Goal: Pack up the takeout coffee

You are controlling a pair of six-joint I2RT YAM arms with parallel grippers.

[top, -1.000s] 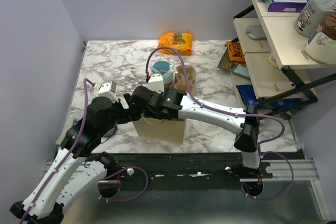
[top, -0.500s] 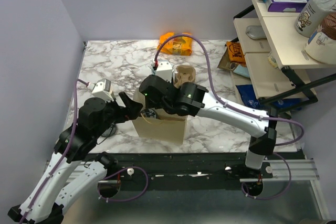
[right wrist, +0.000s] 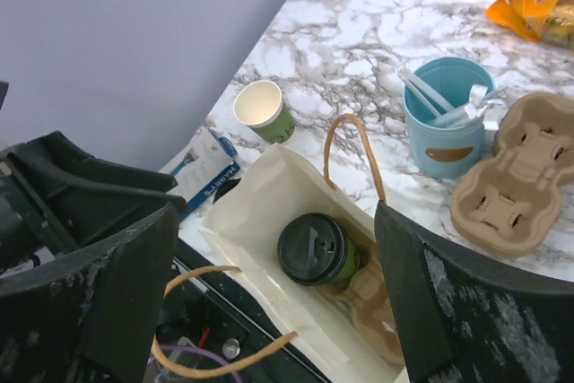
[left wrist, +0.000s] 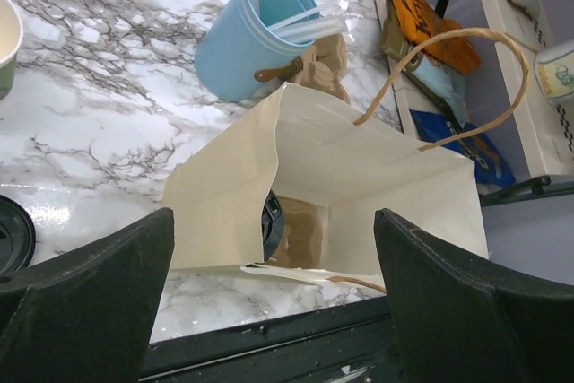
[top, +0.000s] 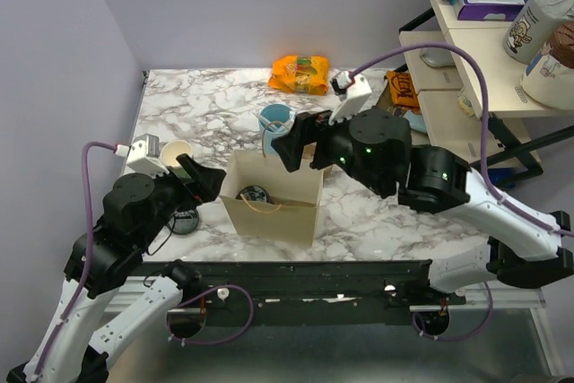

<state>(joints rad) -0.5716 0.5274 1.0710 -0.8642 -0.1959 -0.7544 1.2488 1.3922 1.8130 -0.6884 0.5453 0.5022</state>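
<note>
The takeout coffee (right wrist: 319, 249), a green cup with a black lid, stands inside the open tan paper bag (right wrist: 269, 190) on a cardboard carrier. Its lid also shows in the top view (top: 254, 194) and partly through the bag's mouth in the left wrist view (left wrist: 272, 220). My right gripper (right wrist: 278, 307) is open and empty, above the bag and apart from it; in the top view it (top: 289, 144) is just behind the bag (top: 287, 213). My left gripper (top: 203, 176) is open and empty, left of the bag (left wrist: 377, 177).
A lidless green-and-white cup (top: 175, 154), a loose black lid (top: 184, 220) and a razor box (right wrist: 202, 168) lie left of the bag. A light-blue cup (top: 275, 123) with utensils and a cardboard carrier (right wrist: 516, 177) stand behind it. An orange packet (top: 300, 73) lies at the back; shelves stand right.
My right gripper has risen out of the bag and drawn back to the right, leaving the coffee inside. My left arm has pulled back to the left, away from the bag.
</note>
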